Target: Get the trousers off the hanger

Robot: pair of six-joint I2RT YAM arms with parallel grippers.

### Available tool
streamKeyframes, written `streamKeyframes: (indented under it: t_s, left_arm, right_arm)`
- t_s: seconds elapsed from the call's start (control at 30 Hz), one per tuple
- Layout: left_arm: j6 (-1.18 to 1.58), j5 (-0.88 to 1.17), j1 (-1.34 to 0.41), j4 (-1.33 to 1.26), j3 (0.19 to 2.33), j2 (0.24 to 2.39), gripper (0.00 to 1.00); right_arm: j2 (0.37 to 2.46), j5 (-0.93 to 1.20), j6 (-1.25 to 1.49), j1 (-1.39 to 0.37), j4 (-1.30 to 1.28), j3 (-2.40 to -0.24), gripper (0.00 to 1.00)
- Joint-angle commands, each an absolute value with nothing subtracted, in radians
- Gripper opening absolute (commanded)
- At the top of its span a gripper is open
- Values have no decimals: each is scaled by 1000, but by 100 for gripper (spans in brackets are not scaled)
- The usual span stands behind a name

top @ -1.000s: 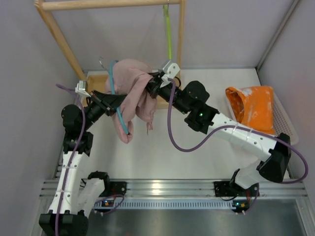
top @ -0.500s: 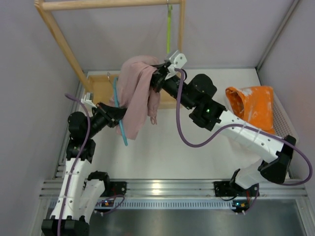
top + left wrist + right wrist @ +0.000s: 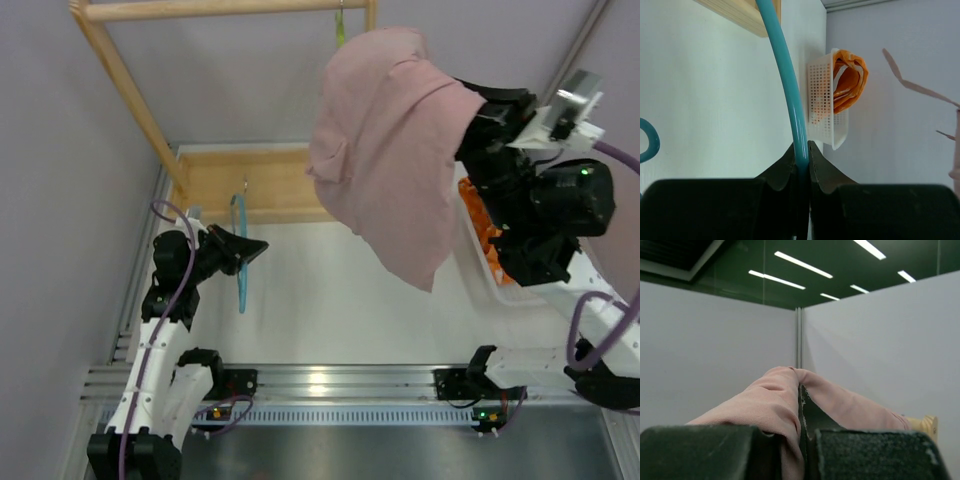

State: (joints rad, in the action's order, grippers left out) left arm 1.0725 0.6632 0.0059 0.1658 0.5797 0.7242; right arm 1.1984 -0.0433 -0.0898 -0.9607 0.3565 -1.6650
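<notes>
Right claw (image 3: 802,410) pinching pink trousers (image 3: 390,150), lifted high above tabletop (image 3: 330,310), left claw (image 3: 801,156) clamped on teal hanger (image 3: 785,80), orange trousers (image 3: 851,82) in white basket (image 3: 821,95)

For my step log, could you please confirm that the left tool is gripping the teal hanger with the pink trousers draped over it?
Not quite. The left tool does grip the teal hanger, but the hanger is bare. The pink trousers are clamped in the right tool and held high, apart from the hanger. The top external view shows this.
</notes>
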Motion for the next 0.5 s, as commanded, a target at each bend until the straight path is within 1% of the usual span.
streamKeyframes:
  t_s: [0.0,0.13,0.23,0.33,0.4,0.47]
  left_arm:
    - [1008,669,9,132,577,710,0]
    - [954,676,9,130,589,721,0]
    - [879,693,9,130,638,732,0]
    - [825,709,9,130,679,745,0]
    - [812,712,8,130,692,755,0]
    - [808,706,9,130,693,761,0]
  right_arm:
    - [1121,-6,-71,-948,396,-1674,0]
    - [1028,43,-115,-943,324,-1602,0]
    - [947,71,-129,-919,237,-1528,0]
    - [871,93,-126,-875,151,-1502,0]
    - [819,155,-103,-818,127,-1477,0]
    - [772,169,-49,-741,114,-1454,0]
